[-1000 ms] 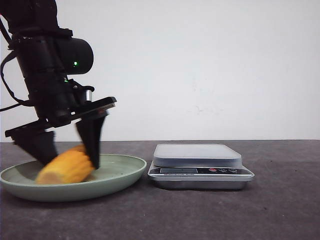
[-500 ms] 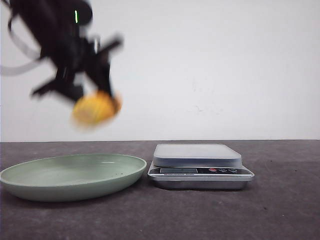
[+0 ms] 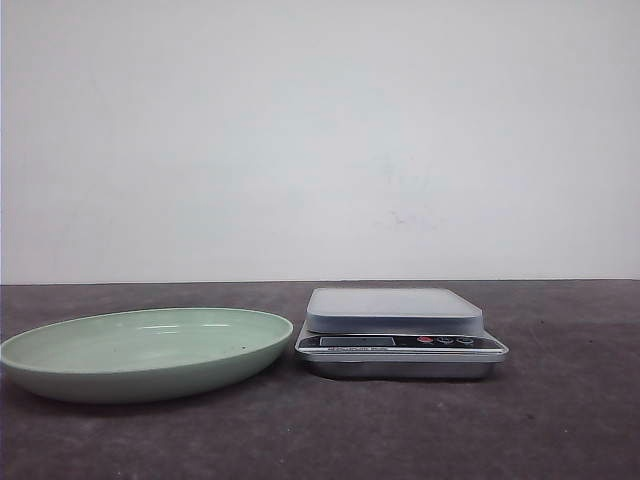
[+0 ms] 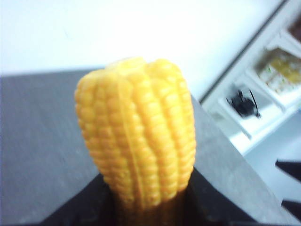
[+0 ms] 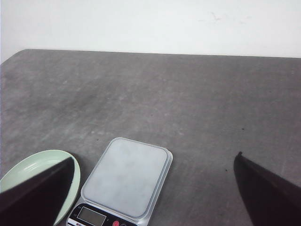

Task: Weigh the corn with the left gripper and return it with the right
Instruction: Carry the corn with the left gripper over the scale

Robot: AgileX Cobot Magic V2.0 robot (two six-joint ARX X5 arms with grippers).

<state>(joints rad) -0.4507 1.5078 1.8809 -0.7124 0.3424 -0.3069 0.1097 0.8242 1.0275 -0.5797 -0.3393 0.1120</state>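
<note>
Corn [image 4: 138, 136], stiff, light and ribbed, stands pinched at its base between the left gripper's [image 4: 146, 207] fingers; a mid-cob hold seems steadier. Right gripper's [image 5: 155, 197] fingers are spread.

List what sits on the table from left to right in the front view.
Plate → scale. They sit close together, and neither has anything on it.

plate [image 3: 150, 355]: smooth, slightly glossy green plastic. scale [image 3: 400, 335]: shiny metal base, matt grey top. table [image 5: 188, 103]: matt, rough grey; corn [image 4: 138, 136]: bumpy, waxy.
</note>
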